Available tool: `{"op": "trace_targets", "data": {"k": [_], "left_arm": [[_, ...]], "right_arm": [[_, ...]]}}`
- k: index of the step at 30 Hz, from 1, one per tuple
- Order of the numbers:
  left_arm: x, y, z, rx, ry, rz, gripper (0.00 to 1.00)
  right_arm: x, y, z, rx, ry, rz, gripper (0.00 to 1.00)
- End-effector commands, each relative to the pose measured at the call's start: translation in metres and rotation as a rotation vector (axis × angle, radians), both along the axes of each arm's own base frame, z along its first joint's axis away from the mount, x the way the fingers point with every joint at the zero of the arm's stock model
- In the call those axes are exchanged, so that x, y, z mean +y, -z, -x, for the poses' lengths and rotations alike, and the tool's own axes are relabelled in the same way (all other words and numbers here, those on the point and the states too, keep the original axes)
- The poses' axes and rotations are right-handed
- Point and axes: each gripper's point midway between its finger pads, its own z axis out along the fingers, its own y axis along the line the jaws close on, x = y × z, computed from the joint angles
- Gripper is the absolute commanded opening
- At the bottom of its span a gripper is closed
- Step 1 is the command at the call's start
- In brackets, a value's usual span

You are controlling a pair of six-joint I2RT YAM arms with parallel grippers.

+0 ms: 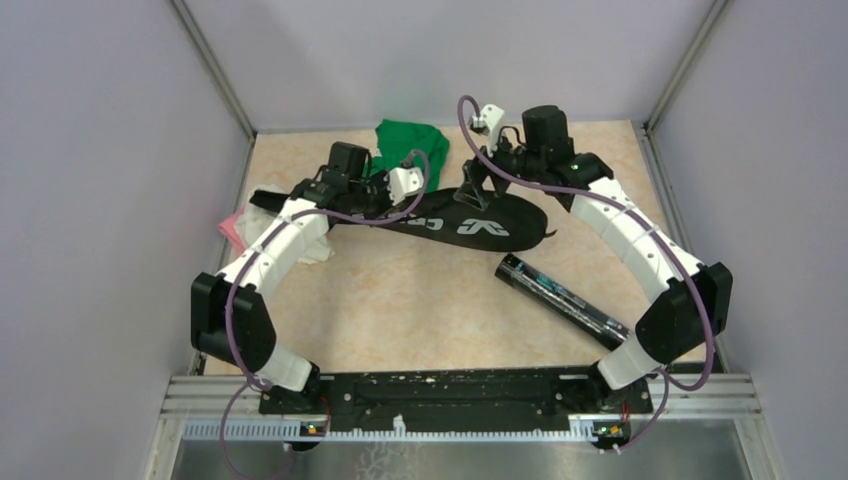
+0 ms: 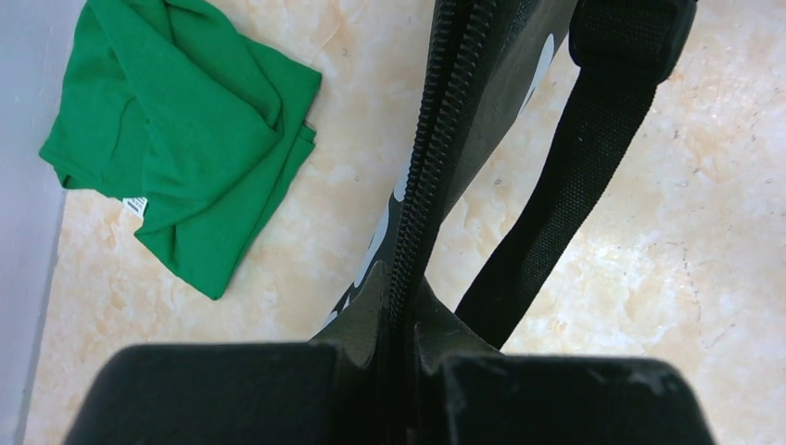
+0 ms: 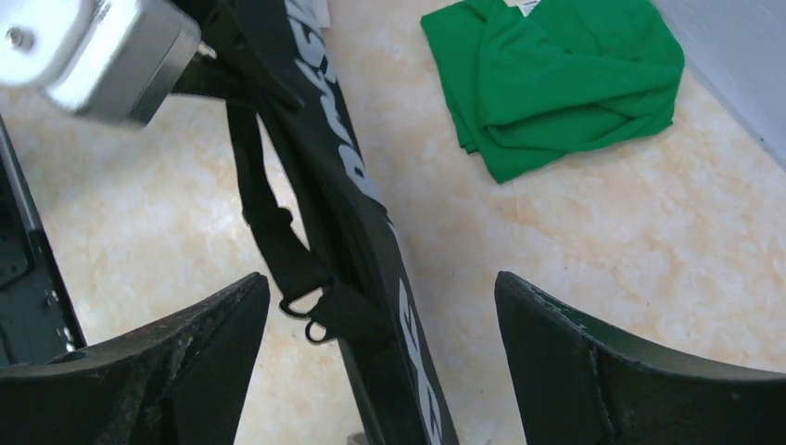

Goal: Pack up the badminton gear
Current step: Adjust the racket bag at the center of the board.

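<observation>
The long black tube (image 1: 563, 294) lies nearer the robot than the right gripper (image 3: 380, 283), whose 2 fingers gape wide above the racket bag (image 3: 371, 222). The left gripper (image 2: 399, 320) pinches the bag's zippered edge; the green cloth (image 2: 185, 139) lies beyond.

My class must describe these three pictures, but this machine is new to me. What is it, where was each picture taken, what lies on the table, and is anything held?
Two robot arms are bolted at the near edge of a table. The wide picture looks down from above; the other two come from a camera on each wrist. On it lie a black racket bag, a long black tube, a green cloth and a pink cloth. The left gripper is shut on the bag's zipper edge; the right gripper is open above the bag, holding nothing.
</observation>
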Motion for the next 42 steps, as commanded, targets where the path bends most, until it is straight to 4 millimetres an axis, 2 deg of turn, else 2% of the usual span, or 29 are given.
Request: {"op": "trace_targets", "data": {"k": [1,8,13,19,26,33,42], "left_arm": [[-0.017,-0.046,0.002,-0.101,-0.016,0.126,0.0],[-0.023,-0.054,0.002,-0.119,-0.051,0.135,0.0],[-0.023,-0.053,0.0,-0.125,-0.078,0.12,0.0],[-0.022,-0.058,0.001,-0.142,-0.084,0.132,0.0],[-0.017,-0.056,-0.004,-0.161,-0.116,0.117,0.0],[-0.015,-0.059,-0.004,-0.189,-0.113,0.109,0.0],[-0.011,-0.058,-0.005,-0.221,-0.111,0.091,0.0]], "right_arm": [[0.016,-0.039,-0.014,-0.012,0.126,-0.121,0.89],[0.029,-0.019,-0.017,-0.005,0.21,-0.048,0.89],[0.025,-0.012,-0.016,-0.021,0.209,-0.015,0.89],[0.006,-0.003,-0.027,-0.071,0.282,0.074,0.84],[-0.008,0.001,-0.024,-0.099,0.292,0.143,0.81],[-0.038,0.005,-0.034,-0.097,0.367,0.201,0.74],[-0.062,0.013,-0.037,-0.082,0.415,0.241,0.64]]}}
